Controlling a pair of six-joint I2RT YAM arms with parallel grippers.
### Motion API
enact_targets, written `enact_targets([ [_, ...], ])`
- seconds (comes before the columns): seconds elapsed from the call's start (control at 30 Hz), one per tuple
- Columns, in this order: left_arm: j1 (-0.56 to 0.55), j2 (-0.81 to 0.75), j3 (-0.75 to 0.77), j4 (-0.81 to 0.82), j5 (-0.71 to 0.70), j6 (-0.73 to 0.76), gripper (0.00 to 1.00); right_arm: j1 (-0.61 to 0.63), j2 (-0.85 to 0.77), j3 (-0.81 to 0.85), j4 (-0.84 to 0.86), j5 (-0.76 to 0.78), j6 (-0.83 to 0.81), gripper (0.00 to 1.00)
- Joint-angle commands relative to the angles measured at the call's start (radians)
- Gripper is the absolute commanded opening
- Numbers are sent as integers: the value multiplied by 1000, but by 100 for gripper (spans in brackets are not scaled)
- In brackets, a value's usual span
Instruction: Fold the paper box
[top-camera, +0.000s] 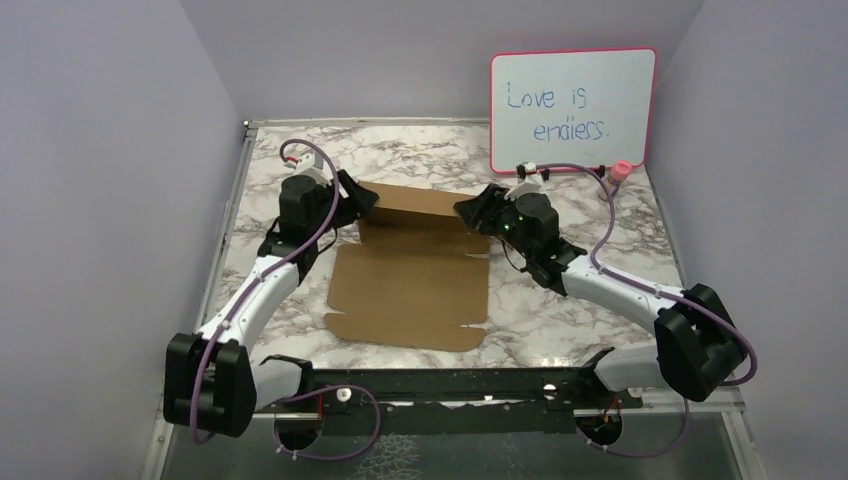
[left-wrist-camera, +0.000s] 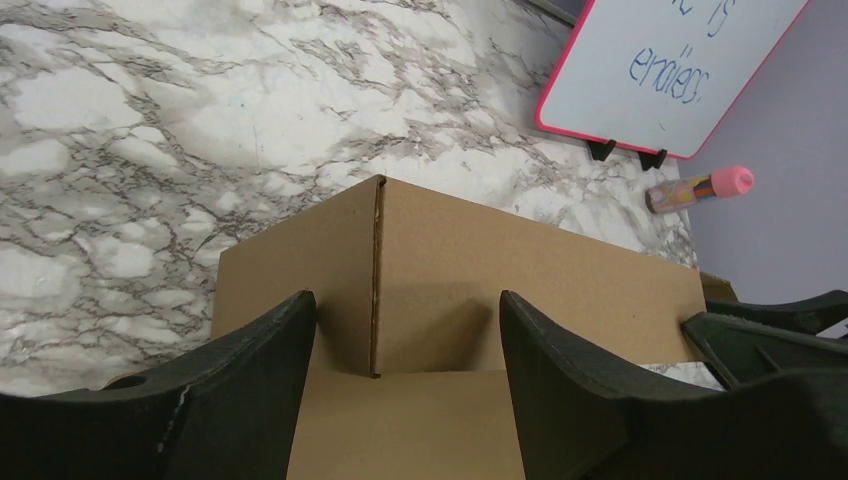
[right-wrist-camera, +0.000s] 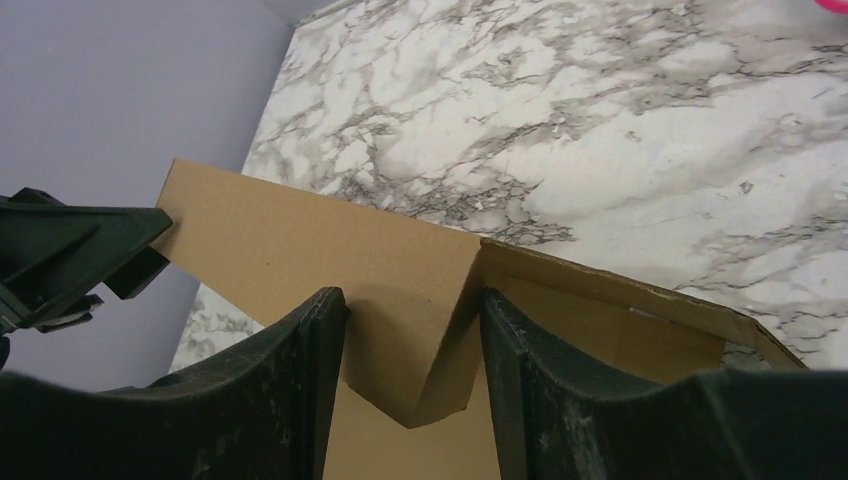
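The paper box is a brown cardboard sheet lying flat mid-table, with its far panel folded up. My left gripper is at that panel's left end. In the left wrist view the gripper is part shut, its fingers either side of the corner crease and pinching the board. My right gripper is at the panel's right end. In the right wrist view it is open astride the folded side tab, with the right finger close against the tab.
A pink-framed whiteboard stands at the back right, with a pink-capped bottle beside its foot. Lilac walls close in the marble table on three sides. A black rail runs along the near edge between the arm bases.
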Motion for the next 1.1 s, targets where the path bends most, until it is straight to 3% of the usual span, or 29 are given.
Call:
enact_targets([
  [0.0, -2, -125, -26, -89, -36, 18, 67, -1, 52, 42, 92, -155, 44, 54],
  [0.17, -3, -192, -29, -209, -109, 54, 68, -5, 107, 77, 110, -209, 51, 51],
  [0.3, -2, -208, -38, -290, -183, 93, 78, -8, 144, 98, 112, -218, 29, 51],
  [0.6, -2, -286, 73, -416, -362, 252, 87, -16, 106, 105, 100, -181, -58, 65],
  [0.9, -25, -210, 233, -481, -232, 363, 87, -21, -45, 0, 113, -86, -120, 74],
  [1.07, -158, -127, 305, -487, -301, 363, 87, -21, -135, -109, 115, 25, -98, 74],
])
